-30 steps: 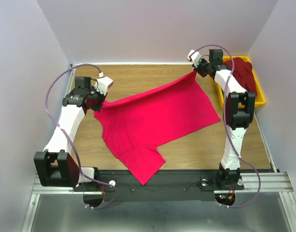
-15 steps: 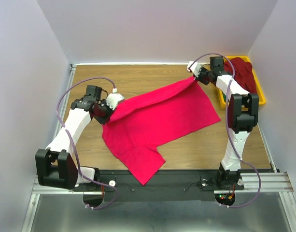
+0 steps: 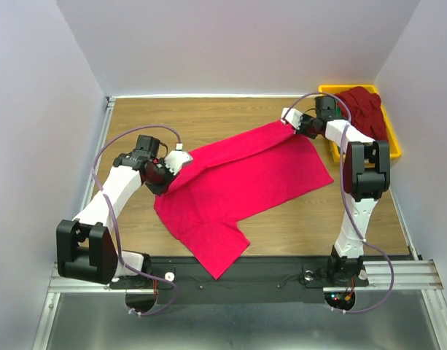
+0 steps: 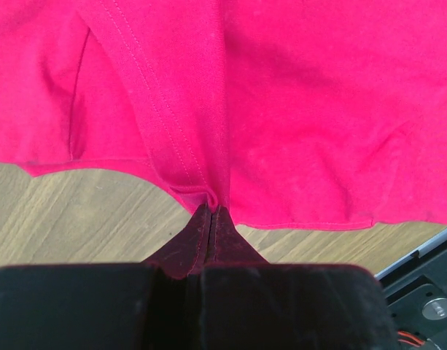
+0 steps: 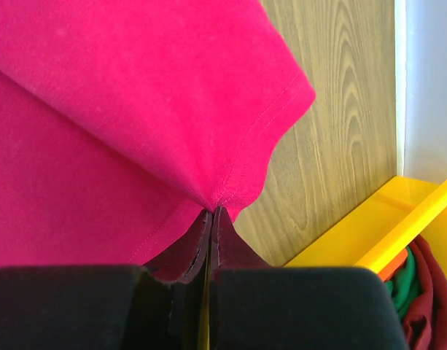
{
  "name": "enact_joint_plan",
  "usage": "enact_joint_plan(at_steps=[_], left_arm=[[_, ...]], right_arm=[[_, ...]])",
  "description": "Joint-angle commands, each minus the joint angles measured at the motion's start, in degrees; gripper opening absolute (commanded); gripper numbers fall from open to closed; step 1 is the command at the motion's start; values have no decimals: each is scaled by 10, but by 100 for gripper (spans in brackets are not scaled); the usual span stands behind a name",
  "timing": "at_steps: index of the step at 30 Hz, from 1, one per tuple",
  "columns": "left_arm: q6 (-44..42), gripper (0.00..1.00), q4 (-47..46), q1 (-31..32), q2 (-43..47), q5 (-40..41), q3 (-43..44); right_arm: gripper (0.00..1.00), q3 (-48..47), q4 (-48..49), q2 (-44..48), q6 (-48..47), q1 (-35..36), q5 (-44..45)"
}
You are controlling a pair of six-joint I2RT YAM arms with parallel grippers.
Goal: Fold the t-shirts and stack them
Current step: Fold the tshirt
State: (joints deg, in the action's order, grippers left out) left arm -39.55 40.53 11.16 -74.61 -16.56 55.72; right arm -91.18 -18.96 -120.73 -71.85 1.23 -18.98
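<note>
On table (image 3: 208, 117) centre, crimson-pink t-shirt (image 3: 241, 179) lies spread, near corner overhanging front edge. L gripper (image 4: 211, 210) clamped on its left edge; R gripper (image 5: 211, 210) clamped on far-right corner. Far right, maroon t-shirt (image 3: 363, 106) sits in yellow tray (image 3: 392, 138).

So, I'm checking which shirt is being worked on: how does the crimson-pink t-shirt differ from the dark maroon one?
The crimson-pink t-shirt is spread across the wooden table; the dark maroon t-shirt sits bunched in the yellow tray. The crimson-pink t-shirt is pinched by the left gripper and the right gripper; no gripper holds the dark maroon t-shirt. Both are plain solid-coloured cloth.
</note>
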Motion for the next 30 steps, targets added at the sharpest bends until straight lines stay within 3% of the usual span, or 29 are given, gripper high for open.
enact_joint_plan(at_steps=[1, 6, 8, 11, 12, 13, 15, 16, 20, 25, 30], left_arm=[[-15, 0, 12, 4, -8, -8, -16], [-17, 0, 10, 10, -10, -11, -23], [-25, 9, 19, 12, -11, -18, -23], [-42, 36, 49, 14, -7, -38, -13], [-44, 40, 53, 14, -4, -41, -8], [-45, 46, 58, 11, 4, -46, 3], [-34, 49, 63, 2, 10, -57, 20], [-32, 50, 65, -3, 9, -63, 39], [14, 50, 25, -29, -17, -65, 73], [100, 46, -54, -37, -82, -5, 89], [152, 41, -82, -51, -156, 25, 108]], right_arm=[[0, 11, 15, 43, -34, -7, 12], [0, 22, 14, 44, -43, -8, 18], [3, 28, 12, 45, -49, -8, 21], [22, 42, 7, 58, -58, -9, 25], [40, 40, 2, 61, -58, -10, 22], [47, 36, -1, 68, -53, -10, 17], [60, 11, -13, 73, -31, -10, 10], [61, 0, -17, 73, -22, -11, 6], [61, -84, -41, 36, 75, -21, -19], [47, -216, -109, -45, 164, 8, -20], [37, -223, -124, -78, 202, 36, -18]])
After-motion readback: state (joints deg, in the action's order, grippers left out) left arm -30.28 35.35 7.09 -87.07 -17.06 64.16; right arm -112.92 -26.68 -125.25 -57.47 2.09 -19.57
